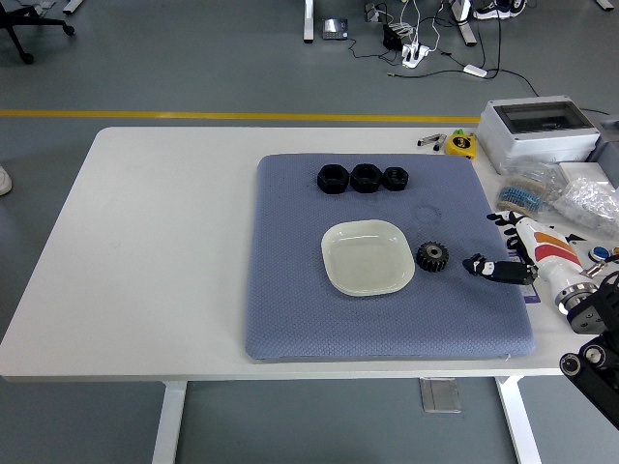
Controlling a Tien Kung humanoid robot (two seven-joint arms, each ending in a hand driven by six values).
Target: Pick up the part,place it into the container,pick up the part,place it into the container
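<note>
Black gear beside white dish — right hand near, fingers extended.

Surface: smooth white, matt. Mat: blue-grey cloth, dimpled weave. Dish: glossy pale plastic. Gear: black, matt, toothed. Three nuts far on mat: black, dull sheen. Bags right: clear crinkled plastic.

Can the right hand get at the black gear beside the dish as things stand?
Probably yes: the right hand sits just right of the gear, with only bare blue mat between them.
</note>
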